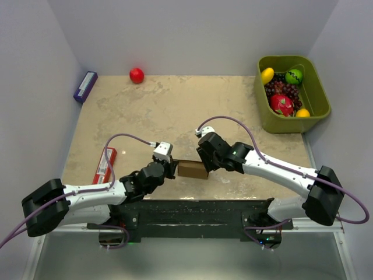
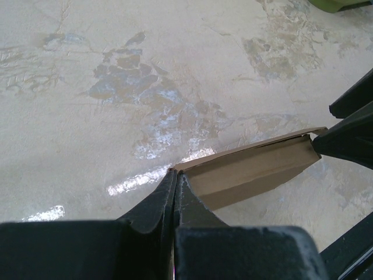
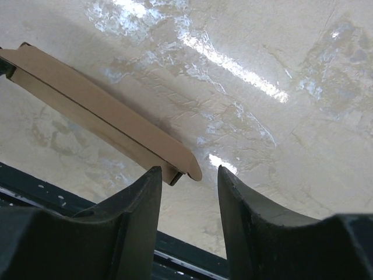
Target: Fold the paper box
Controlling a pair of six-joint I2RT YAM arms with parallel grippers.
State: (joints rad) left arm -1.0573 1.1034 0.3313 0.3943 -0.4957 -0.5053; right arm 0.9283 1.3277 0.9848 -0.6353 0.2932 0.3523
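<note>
The paper box (image 1: 192, 169) is a small brown cardboard piece, already folded into a long box shape, held just above the table near its front edge, between the two grippers. My left gripper (image 1: 171, 168) is shut on the box's left end; in the left wrist view the fingertips (image 2: 175, 178) pinch the corner of the cardboard (image 2: 250, 172). My right gripper (image 1: 205, 165) is open at the box's right end. In the right wrist view the box (image 3: 99, 114) runs from the upper left down to a rounded flap tip that sits between the open fingers (image 3: 186, 172), touching neither.
A flat red packet (image 1: 105, 164) lies at the left near my left arm. A purple-blue box (image 1: 85, 86) and a red ball (image 1: 136, 74) sit at the far left. A green bin (image 1: 317, 96) with fruit stands at the far right. The black base rail (image 1: 192, 210) runs along the front.
</note>
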